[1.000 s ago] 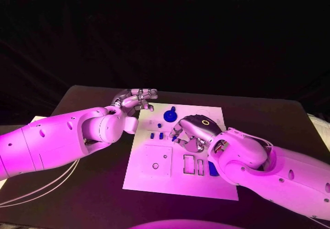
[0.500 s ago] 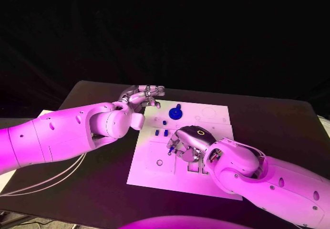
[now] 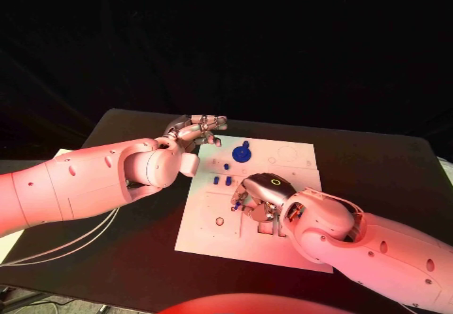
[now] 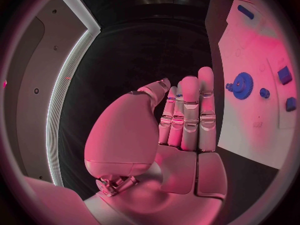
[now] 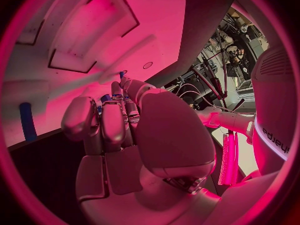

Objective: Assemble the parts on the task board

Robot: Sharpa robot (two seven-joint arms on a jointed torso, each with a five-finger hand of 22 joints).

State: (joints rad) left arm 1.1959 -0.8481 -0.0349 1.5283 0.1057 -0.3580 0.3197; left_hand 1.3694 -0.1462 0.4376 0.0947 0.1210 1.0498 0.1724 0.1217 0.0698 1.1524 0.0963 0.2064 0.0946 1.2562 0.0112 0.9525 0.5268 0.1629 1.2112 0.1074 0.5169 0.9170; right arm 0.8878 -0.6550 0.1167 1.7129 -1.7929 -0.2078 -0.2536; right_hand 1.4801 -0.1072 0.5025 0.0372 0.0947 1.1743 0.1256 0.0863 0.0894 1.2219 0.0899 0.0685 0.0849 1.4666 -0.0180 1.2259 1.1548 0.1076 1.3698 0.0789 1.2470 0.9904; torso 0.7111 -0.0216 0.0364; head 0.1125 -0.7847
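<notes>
Over the task board (image 3: 213, 239) middle, I see my right robot hand (image 3: 262, 196) pinching a small blue part (image 3: 235, 205), nearer than my left robot hand (image 3: 194, 133), open at the board's far-left corner.

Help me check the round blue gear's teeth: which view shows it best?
The left wrist view: the round blue gear lies unblocked on the white task board, teeth visible. The head view shows it smaller, teeth unclear. I can't make it out in the right wrist view.

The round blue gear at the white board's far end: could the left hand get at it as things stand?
Probably yes. The left hand hovers open beside the white board's far corner, the round blue gear lies uncovered nearby, and the right hand works nearer the middle.
</notes>
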